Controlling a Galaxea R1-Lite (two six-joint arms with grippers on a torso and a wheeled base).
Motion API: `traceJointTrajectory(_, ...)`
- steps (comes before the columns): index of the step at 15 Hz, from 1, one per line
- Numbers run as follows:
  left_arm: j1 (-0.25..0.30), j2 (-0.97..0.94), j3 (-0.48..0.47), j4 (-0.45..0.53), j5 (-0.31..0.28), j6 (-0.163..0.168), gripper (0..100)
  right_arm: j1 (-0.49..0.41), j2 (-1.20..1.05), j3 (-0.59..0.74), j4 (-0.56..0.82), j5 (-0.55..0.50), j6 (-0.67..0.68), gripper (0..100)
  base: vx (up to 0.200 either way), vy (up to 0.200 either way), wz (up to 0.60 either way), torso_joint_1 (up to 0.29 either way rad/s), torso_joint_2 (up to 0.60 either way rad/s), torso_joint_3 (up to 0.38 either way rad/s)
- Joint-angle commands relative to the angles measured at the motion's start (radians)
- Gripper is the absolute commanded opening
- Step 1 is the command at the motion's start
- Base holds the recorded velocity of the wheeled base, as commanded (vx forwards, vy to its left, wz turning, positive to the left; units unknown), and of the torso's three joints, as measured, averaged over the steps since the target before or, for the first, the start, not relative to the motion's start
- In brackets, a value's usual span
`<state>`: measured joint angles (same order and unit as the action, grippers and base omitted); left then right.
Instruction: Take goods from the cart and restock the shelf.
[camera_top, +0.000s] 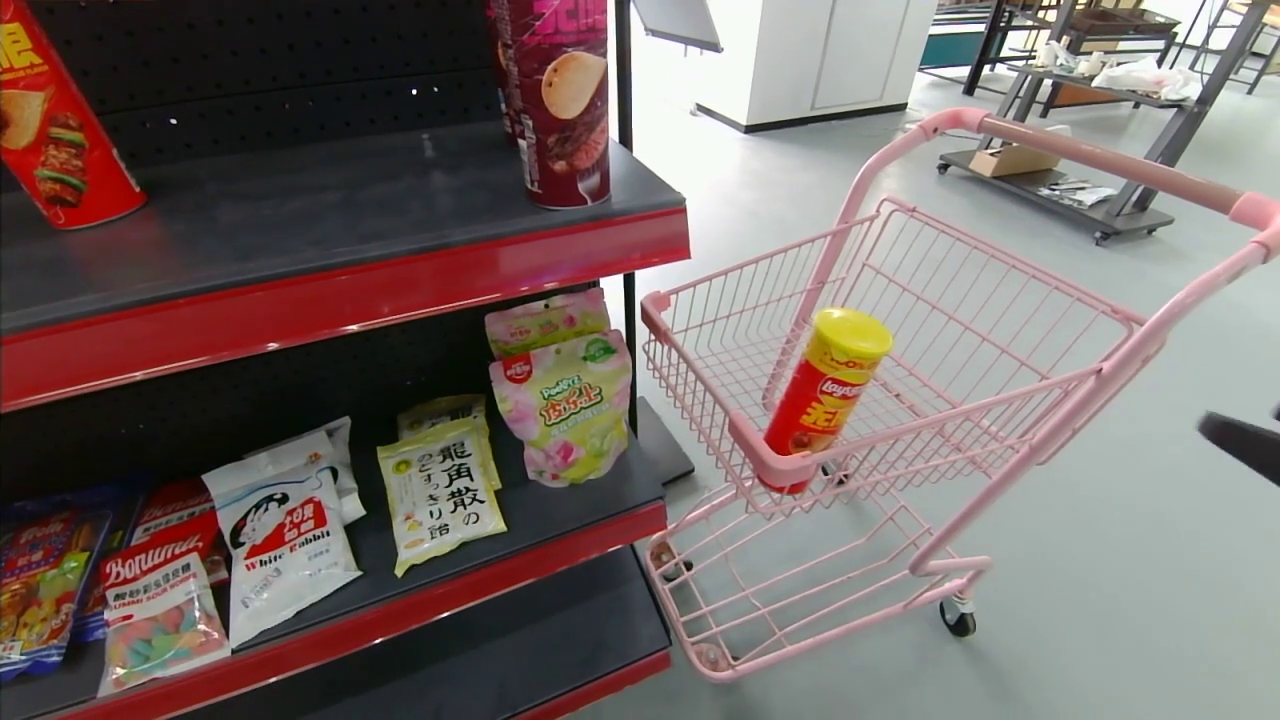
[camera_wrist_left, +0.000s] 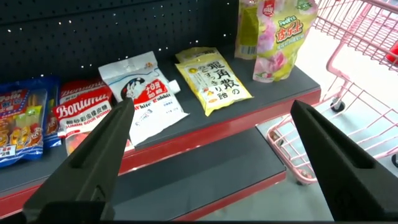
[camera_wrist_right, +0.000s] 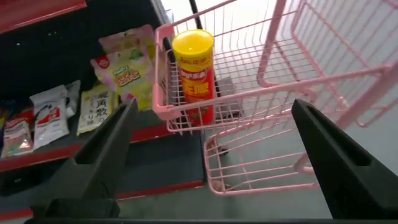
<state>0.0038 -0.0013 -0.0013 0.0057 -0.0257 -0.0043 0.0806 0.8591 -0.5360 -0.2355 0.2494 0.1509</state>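
Note:
A red chip can with a yellow lid leans upright at the near corner of the pink cart's upper basket. The same can lies ahead of my right gripper, which hangs open and empty above the floor beside the cart. My left gripper is open and empty in front of the lower shelf. The upper shelf board carries a maroon chip can at its right end and a tilted red chip can at its left end, with bare board between them.
Snack bags line the lower shelf, among them white, yellow and pink-green pouches. The cart's lower rack holds nothing. Open grey floor lies right of the cart; metal racks stand far behind.

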Motion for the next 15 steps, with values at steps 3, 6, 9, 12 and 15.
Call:
traceJointTrajectory(3, 0.001, 0.001, 0.000, 0.000, 0.000, 0.000, 100, 0.062, 0.561, -0.058, -0.303, 0.171, 0.003, 100, 0.000, 0.000, 0.00, 0.000, 0.00, 0.000)
traceJointTrajectory(6, -0.001, 0.001, 0.000, 0.000, 0.000, 0.000, 100, 0.082, 0.701, -0.059, -0.419, 0.171, -0.002, 100, 0.000, 0.000, 0.00, 0.000, 0.00, 0.000)
traceJointTrajectory(9, 0.001, 0.001, 0.000, 0.000, 0.000, 0.000, 100, 0.111, 0.782, -0.064, -0.501, 0.169, 0.001, 100, 0.000, 0.000, 0.00, 0.000, 0.00, 0.000)
traceJointTrajectory(12, 0.001, 0.001, 0.001, 0.000, 0.000, 0.001, 100, 0.113, 0.844, -0.099, -0.510, 0.169, 0.006, 100, 0.000, 0.000, 0.00, 0.000, 0.00, 0.000)
traceJointTrajectory(15, 0.001, 0.001, 0.000, 0.000, 0.000, 0.001, 100, 0.113, 0.903, -0.176, -0.510, 0.168, 0.009, 100, 0.000, 0.000, 0.00, 0.000, 0.00, 0.000)
